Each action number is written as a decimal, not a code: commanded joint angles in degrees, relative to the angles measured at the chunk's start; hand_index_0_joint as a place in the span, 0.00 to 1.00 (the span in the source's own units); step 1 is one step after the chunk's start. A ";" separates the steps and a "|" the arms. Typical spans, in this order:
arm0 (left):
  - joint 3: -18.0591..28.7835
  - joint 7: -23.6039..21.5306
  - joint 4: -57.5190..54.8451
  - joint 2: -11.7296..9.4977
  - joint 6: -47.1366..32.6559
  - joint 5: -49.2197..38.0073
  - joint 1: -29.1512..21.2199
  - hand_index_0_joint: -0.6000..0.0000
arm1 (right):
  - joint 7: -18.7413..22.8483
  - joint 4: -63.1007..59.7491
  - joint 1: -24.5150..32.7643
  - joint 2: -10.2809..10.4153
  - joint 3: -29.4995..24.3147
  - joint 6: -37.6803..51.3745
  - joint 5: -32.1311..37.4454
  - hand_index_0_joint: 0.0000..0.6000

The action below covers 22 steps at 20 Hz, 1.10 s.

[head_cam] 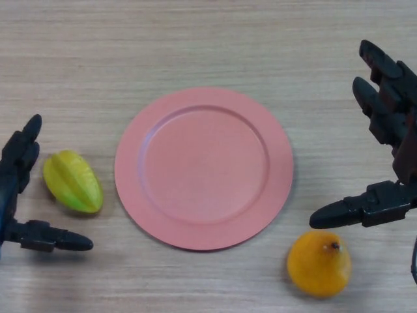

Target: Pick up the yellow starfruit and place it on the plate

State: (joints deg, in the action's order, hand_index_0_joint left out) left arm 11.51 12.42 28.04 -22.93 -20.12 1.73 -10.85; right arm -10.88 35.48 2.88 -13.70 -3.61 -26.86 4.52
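Observation:
The yellow-green starfruit (72, 181) lies on the wooden table, just left of the pink plate (156, 208), which holds nothing. My left hand (19, 163) is at the left edge, open, with its fingers behind the starfruit and its thumb (55, 239) in front of it; neither touches the fruit. My right hand (391, 117) hovers open at the right edge, to the right of the plate.
An orange fruit (319, 263) sits on the table near the front, right of the plate and just below my right thumb (355, 210). The light wooden tabletop (195, 39) stretches away behind the plate.

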 commanded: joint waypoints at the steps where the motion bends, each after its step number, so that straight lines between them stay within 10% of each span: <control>1: 1.50 -3.52 2.07 -3.66 -10.76 -0.54 -4.11 1.00 | 1.48 4.19 1.05 -1.27 -3.15 6.51 2.29 0.00; 8: -1.04 -6.42 10.78 -3.18 -17.58 1.47 -7.83 1.00 | 2.22 5.70 0.32 -1.25 -3.92 5.65 4.32 0.00; 13: -2.59 -18.31 16.20 -5.05 -22.81 15.66 -7.75 0.00 | 1.96 6.84 0.21 -1.47 -4.18 3.52 4.82 0.00; 22: 1.20 -18.84 4.70 -6.32 -19.35 14.43 -2.84 0.00 | 1.71 8.52 1.09 -1.67 -3.80 0.20 4.02 0.00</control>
State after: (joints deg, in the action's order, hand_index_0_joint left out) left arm 7.88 -3.93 33.35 -24.89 -34.37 17.63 -11.51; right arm -9.85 40.67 2.21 -14.13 -4.40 -31.69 7.16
